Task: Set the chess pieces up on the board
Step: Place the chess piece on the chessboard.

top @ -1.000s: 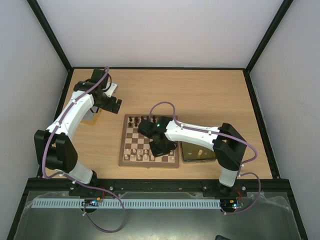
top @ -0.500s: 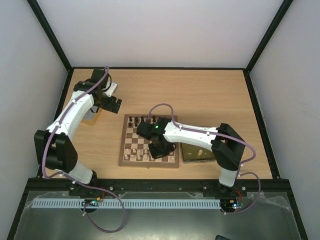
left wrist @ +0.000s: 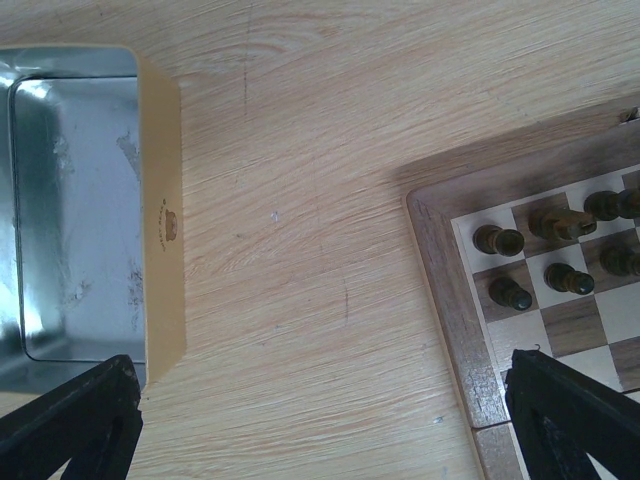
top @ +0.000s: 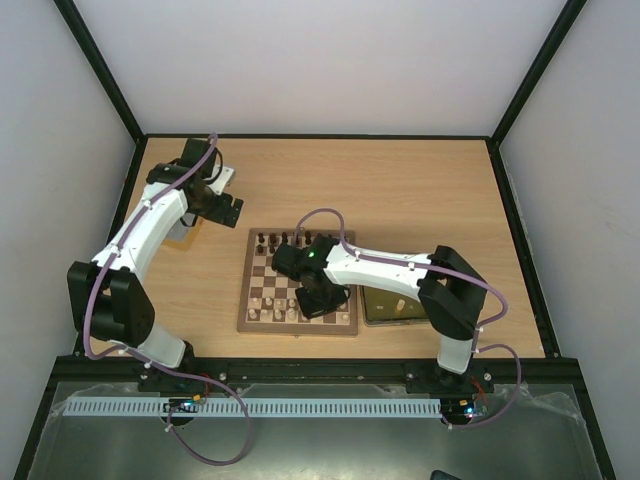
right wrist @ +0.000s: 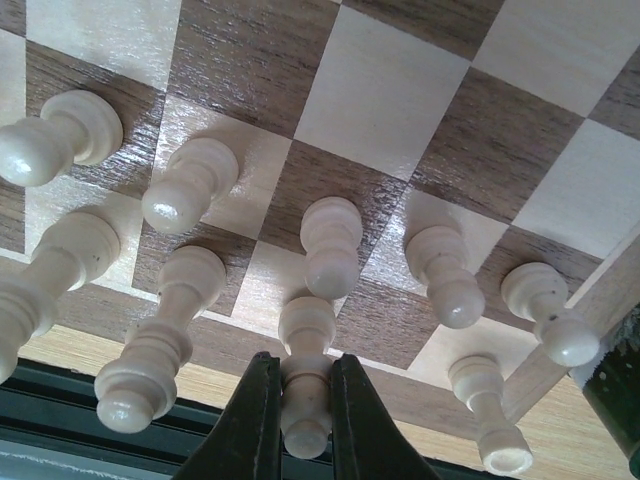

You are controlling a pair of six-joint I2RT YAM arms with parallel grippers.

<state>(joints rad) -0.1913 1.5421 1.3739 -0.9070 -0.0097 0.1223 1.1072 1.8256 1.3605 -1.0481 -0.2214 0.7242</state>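
Within right gripper (right wrist: 306, 385), cream chess piece (right wrist: 308, 328)

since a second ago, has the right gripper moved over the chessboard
Yes. The right gripper, shut on a cream chess piece, has shifted slightly across the chessboard.

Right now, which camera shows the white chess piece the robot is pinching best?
The right wrist view: the cream piece fills the foreground, pinched in the right gripper. In the top view the gripper hides it. The left wrist view catches only dark pieces, not this one.
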